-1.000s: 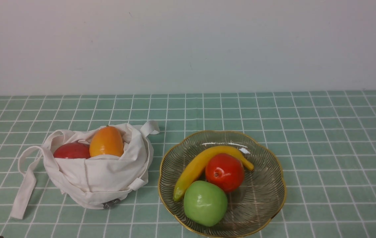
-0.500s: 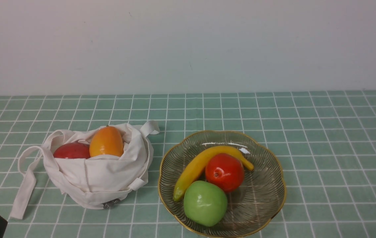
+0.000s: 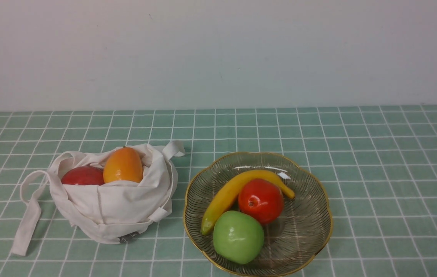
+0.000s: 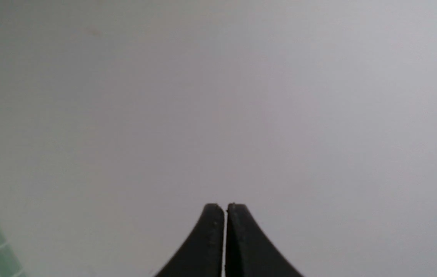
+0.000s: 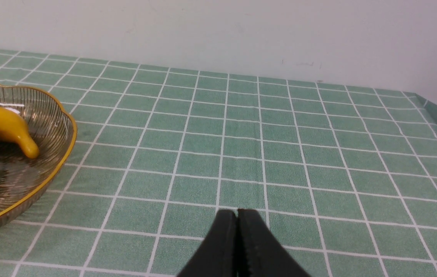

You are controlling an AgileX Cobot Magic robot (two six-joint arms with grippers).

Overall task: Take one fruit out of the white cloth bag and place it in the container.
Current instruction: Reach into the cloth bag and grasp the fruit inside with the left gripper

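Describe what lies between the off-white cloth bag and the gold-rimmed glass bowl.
Only bare green checked tablecloth separates the off-white cloth bag from the gold-rimmed clear glass bowl; the front view shows it.

A table covered with a green cloth checked in thin white lines [image 3: 357, 134] is bounded at the far side by a plain pale wall [image 3: 218, 54]. Two things are set directly on it, towards the near edge. On the left a soft off-white fabric tote bag [image 3: 114, 207] is slumped, its long flat strap [image 3: 26, 227] trailed onto the cloth further left. Just to its right, a narrow gap between them, a wide shallow clear glass bowl with fine ribbed lines and a scalloped gold rim [image 3: 311, 231] is placed.
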